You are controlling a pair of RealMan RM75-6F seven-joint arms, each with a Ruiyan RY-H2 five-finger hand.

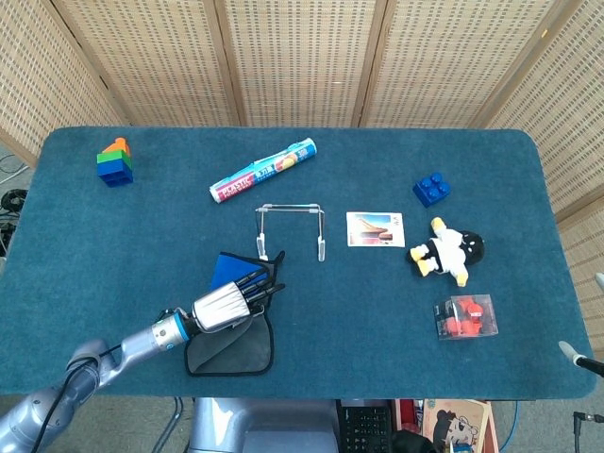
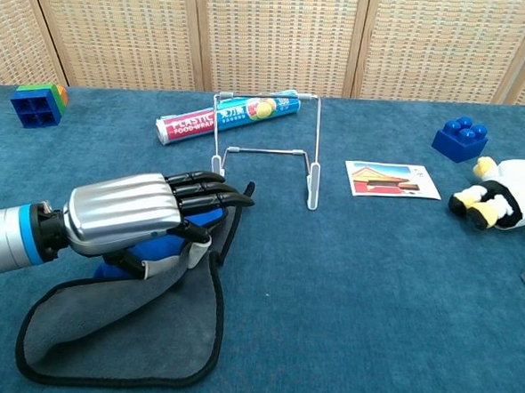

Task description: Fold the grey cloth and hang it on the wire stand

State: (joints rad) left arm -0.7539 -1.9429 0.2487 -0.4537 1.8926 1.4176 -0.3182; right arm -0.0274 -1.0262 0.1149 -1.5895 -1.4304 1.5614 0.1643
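Observation:
The grey cloth [image 1: 231, 351] [image 2: 120, 339] lies at the table's front left, its left part lifted and turned over to the right so that a blue underside [image 1: 226, 269] [image 2: 206, 218] shows. My left hand [image 1: 231, 302] [image 2: 127, 217] holds that raised fold, fingers stretched toward the wire stand. The wire stand [image 1: 288, 206] [image 2: 265, 149] stands upright just beyond the cloth's far right corner, bare. Of my right hand only two grey-tipped fingers show at the right edge of the head view.
Behind the stand lies a plastic-wrap roll [image 1: 262, 170] [image 2: 227, 119]. Stacked blocks [image 1: 115, 161] [image 2: 36, 102] sit far left. To the right are a picture card [image 1: 375, 228] [image 2: 390, 179], a blue brick [image 1: 430, 189], a plush penguin [image 1: 448, 250] and a clear box [image 1: 465, 316].

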